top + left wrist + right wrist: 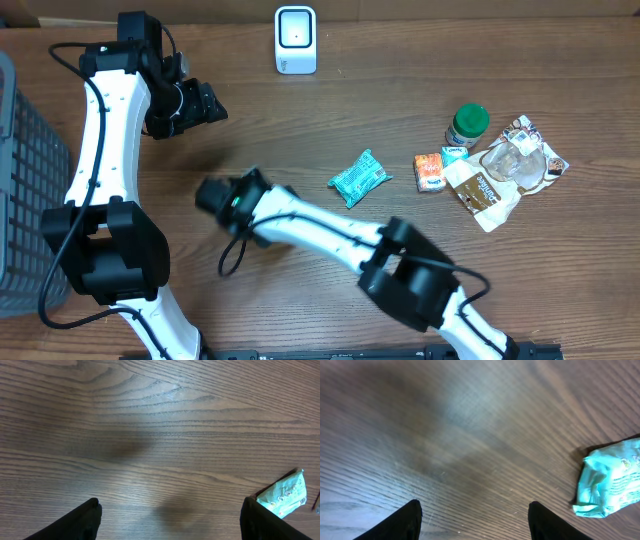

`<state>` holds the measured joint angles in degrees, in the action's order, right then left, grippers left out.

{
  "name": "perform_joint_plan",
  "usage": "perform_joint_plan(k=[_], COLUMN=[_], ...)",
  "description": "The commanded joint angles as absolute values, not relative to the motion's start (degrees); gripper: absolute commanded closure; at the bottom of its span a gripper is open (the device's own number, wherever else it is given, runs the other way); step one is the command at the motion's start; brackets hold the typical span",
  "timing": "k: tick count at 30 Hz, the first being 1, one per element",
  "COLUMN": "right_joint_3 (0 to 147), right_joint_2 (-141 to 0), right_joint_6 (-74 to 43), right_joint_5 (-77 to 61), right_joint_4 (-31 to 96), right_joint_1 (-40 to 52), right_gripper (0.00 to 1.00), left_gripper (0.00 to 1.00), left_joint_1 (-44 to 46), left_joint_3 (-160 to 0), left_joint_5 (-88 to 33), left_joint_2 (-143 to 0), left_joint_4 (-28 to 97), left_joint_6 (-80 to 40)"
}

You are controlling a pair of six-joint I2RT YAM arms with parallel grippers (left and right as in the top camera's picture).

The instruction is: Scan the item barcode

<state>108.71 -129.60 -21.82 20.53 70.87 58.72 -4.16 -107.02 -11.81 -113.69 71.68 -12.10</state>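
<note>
The green packet [360, 177] is seen flat on the table [300, 120], its long axis running from 8 to 2 o'clock in the overhead view. It lies at 2 o'clock from the right gripper [212, 195] — clearly the nearer — and at 4 o'clock from the left gripper [205, 103]. Both pairs of fingers are spread, with nothing held. The scanner [295, 40] stands well apart at 12 o'clock.

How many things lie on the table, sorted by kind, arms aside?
scanner: 1
basket: 1
green-lidded jar: 1
orange carton: 1
soft packs: 3 (teal packet, brown pouch, clear wrapper)
Total: 7. A small teal bit beside the jar is too small to tell.
</note>
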Motion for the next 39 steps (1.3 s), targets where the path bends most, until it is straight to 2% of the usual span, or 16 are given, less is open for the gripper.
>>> perform_joint_plan(k=[1,4,7,8,10,13,15,18,20,21,25,27,29,31,39], right_joint_3=[110.45,110.45,110.43,110.26,110.21,110.21,110.19,108.51,105.58,104.62,99.29,96.99,95.94,94.43,89.89], right_joint_2=[-123.15,-121.86,-121.82,-121.84,-121.84,-121.89,-122.50,-123.09,-123.26,-123.28,-123.31,-123.31,-123.31,-123.31,-123.37], right_joint_6=[-17.85,-12.62,-7.40,-5.52,-4.36,-3.90,1.98,6.17,6.31,6.31,1.87,-2.07,-4.51,-9.76,-17.04], right_joint_5=[11.90,6.15,-0.21,-3.38,-7.35,-12.88,-21.96,-25.02,-25.43,-25.36,-21.02,-18.39,-17.02,-14.72,-9.65], right_joint_4=[71.46,72.90,74.30,74.46,74.19,73.78,74.32,74.59,73.89,73.43,70.67,70.76,70.76,70.78,65.41], right_joint_1=[50.00,41.80,34.28,30.65,25.12,18.44,13.13,10.00,9.28,9.30,9.74,9.80,10.15,11.44,18.61], right_gripper=[0.43,0.48,0.48,0.48,0.40,0.40,0.42,0.47,0.52,0.53,0.70,0.89,0.96,0.96,0.96], left_gripper=[0.28,0.27,0.27,0.27,0.28,0.28,0.28,0.33,0.47,0.48,0.44,0.41,0.40,0.37,0.32], left_joint_1=[-4.47,-4.47,-4.47,-4.45,-4.25,-3.40,-2.35,-0.89,1.10,1.96,4.73,4.91,4.69,4.16,4.03], left_joint_3=[-106.74,-106.63,-106.41,-106.24,-105.78,-104.14,-102.43,-100.36,-98.83,-98.54,-98.48,-98.48,-98.48,-98.48,-98.48], left_joint_5=[-11.84,-11.86,-11.90,-11.99,-12.10,-12.10,-12.10,-12.10,-13.41,-13.32,-11.79,-11.79,-11.31,-9.28,-5.87], left_joint_2=[-113.62,-113.62,-113.62,-113.62,-113.69,-113.73,-113.86,-113.89,-113.89,-113.89,-113.89,-113.89,-113.89,-113.89,-113.89], left_joint_4=[71.61,71.61,71.64,71.64,71.64,70.87,69.80,68.53,67.33,66.83,64.49,63.79,63.64,63.61,63.09], left_joint_6=[-12.93,-12.93,-12.95,-12.95,-13.02,-13.93,-14.39,-14.98,-15.22,-15.20,-15.05,-15.05,-15.05,-15.07,-15.16])
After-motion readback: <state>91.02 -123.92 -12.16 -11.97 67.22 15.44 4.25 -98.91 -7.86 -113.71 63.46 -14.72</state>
